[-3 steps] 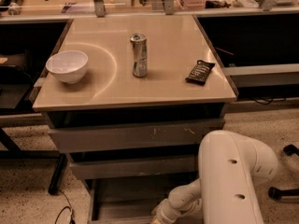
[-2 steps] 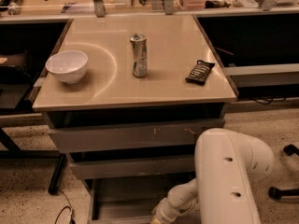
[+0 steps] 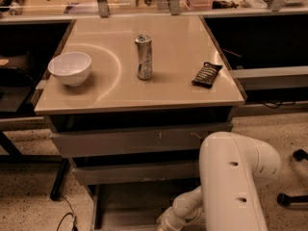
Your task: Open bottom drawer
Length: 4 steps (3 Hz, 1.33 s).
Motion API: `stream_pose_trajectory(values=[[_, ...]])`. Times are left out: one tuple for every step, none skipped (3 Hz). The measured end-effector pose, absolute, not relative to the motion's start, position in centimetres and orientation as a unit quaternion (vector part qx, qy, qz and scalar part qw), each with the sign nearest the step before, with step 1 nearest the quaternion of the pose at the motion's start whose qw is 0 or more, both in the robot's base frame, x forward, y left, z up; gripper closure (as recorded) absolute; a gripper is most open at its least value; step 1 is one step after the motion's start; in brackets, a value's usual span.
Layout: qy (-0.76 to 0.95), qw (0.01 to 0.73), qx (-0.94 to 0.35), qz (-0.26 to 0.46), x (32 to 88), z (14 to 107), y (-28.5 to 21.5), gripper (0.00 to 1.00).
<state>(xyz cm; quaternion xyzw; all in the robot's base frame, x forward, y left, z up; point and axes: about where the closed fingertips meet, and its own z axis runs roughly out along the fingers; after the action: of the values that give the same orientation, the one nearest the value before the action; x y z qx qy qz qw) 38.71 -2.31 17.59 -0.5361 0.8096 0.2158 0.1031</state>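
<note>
The bottom drawer (image 3: 130, 200) is the lowest of the cabinet's three grey fronts. It stands pulled out toward me, and its shallow grey tray interior shows below the middle drawer front (image 3: 134, 172). The top drawer front (image 3: 139, 141) has pale scratch marks. My white arm (image 3: 236, 182) fills the lower right and bends down and left to its wrist (image 3: 180, 211). My gripper (image 3: 162, 225) is at the frame's bottom edge, over the front of the pulled-out drawer, and is mostly cut off.
On the tabletop (image 3: 183, 47) stand a white bowl (image 3: 70, 68), a silver can (image 3: 144, 57) and a dark snack packet (image 3: 207, 74). A black table leg (image 3: 60, 179) and a cable (image 3: 67, 218) are at the left. Chair castors (image 3: 288, 198) sit on the floor at the right.
My arm has shifted slightly to the left. The drawer and the things on the table look the same.
</note>
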Motion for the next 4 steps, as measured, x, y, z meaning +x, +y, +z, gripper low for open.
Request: stream_pose_trajectory(values=[[0.810,0.103,-0.536,0.216,38.7,17.6,-2.2,1.00],[0.812,0.088,-0.531,0.227,36.0,17.6,-2.2,1.00],[0.811,0.085,-0.532,0.227,36.0,17.6,-2.2,1.00],[0.814,0.078,-0.528,0.230,34.7,17.7,-2.3,1.00]])
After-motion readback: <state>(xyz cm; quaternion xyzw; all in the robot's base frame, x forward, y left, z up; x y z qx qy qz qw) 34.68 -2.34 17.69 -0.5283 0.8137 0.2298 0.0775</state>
